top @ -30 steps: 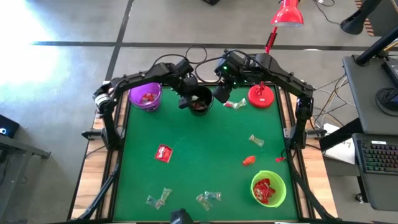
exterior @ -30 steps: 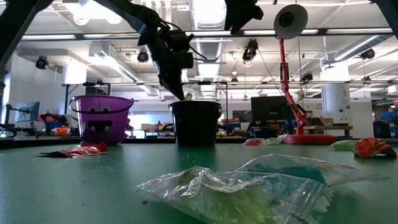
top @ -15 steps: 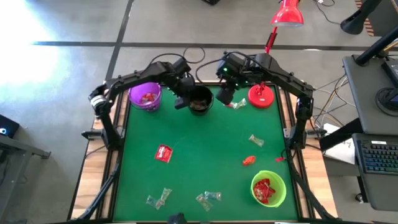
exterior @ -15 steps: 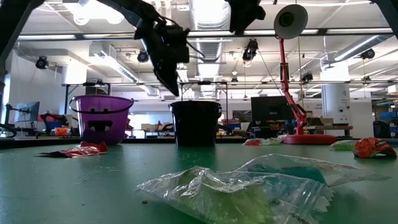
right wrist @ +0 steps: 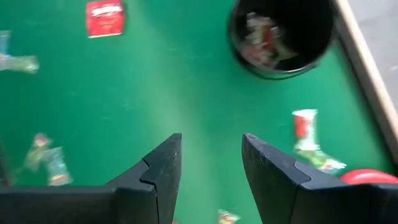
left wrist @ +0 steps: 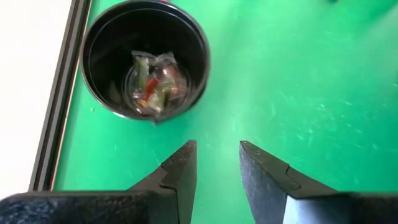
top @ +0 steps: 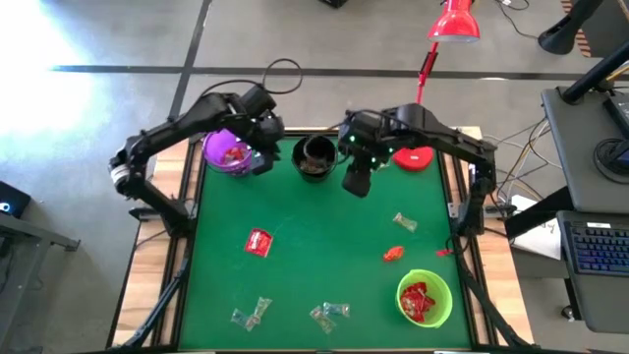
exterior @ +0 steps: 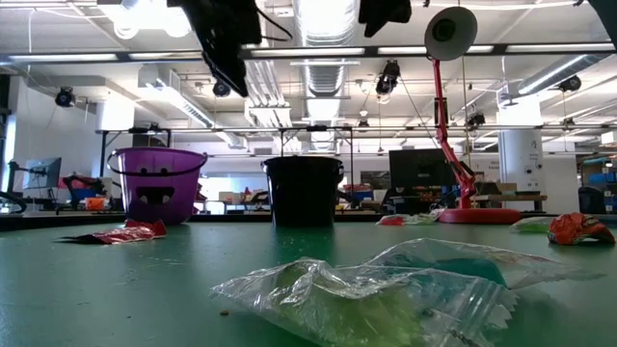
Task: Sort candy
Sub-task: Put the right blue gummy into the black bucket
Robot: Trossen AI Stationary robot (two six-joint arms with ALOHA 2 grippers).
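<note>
At the far left of the green surface (top: 324, 246) stands a smooth purple bowl (top: 229, 152) with red candy inside. The left gripper (left wrist: 214, 165) hovers just beside it, between it and the black bowl (top: 315, 157); its fingers are apart with nothing between them. In the left wrist view the black bowl holds a few crinkly clear-wrapped sweets.

Moving right, a flat, shiny red packet (top: 258, 242) lies mid-surface, and two clusters of clear, greenish twisted sweets (top: 251, 314) sit near the front edge. The right gripper (right wrist: 210, 165) hangs just right of the black bowl, its fingers also apart and empty. In its wrist view a red-and-clear twisted candy (right wrist: 309, 142) lies between the black bowl and the lamp base (top: 416, 157), its long axis running roughly fore and aft from the fingers and off to their side. By my reading the right arm is the nearer one for that piece.

Further right lie a clear wrapped sweet (top: 404, 222) and a crumpled orange one (top: 393, 254), then a green bowl (top: 425, 297) holding red wrappers.
</note>
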